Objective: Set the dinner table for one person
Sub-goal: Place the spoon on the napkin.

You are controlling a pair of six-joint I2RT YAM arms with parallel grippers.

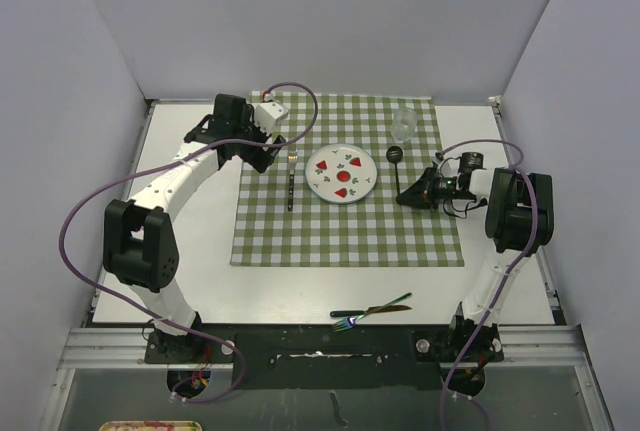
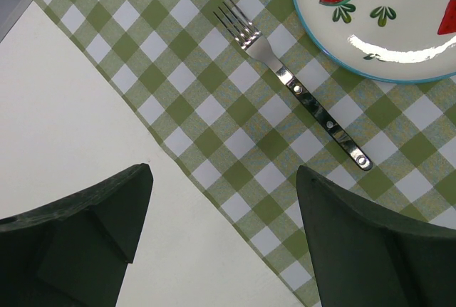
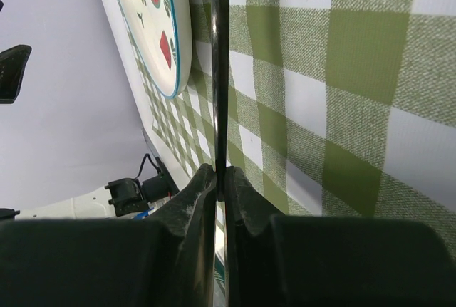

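On the white dinner table [image 1: 190, 231] lies a green-and-white checked cloth [image 1: 350, 236]. A plate with watermelon pictures [image 1: 341, 172] sits on its middle. A fork [image 1: 290, 186] lies on the cloth just left of the plate. My left gripper [image 1: 263, 157] hovers beside the fork, open and empty. In the left wrist view the gripper [image 2: 222, 179] hangs over the cloth's edge, with the fork [image 2: 299, 93] and plate [image 2: 385, 43] beyond it. My right gripper [image 1: 410, 196] is shut on the thin handle of a black spoon [image 1: 397, 156] right of the plate. The right wrist view shows that gripper [image 3: 221, 175] pinching the spoon handle [image 3: 221, 72].
A clear glass [image 1: 403, 124] stands at the cloth's far right corner. Two more utensils, one with a green handle [image 1: 385, 307] and one with a black handle, lie on the bare table near the front edge. Grey walls enclose the table on three sides.
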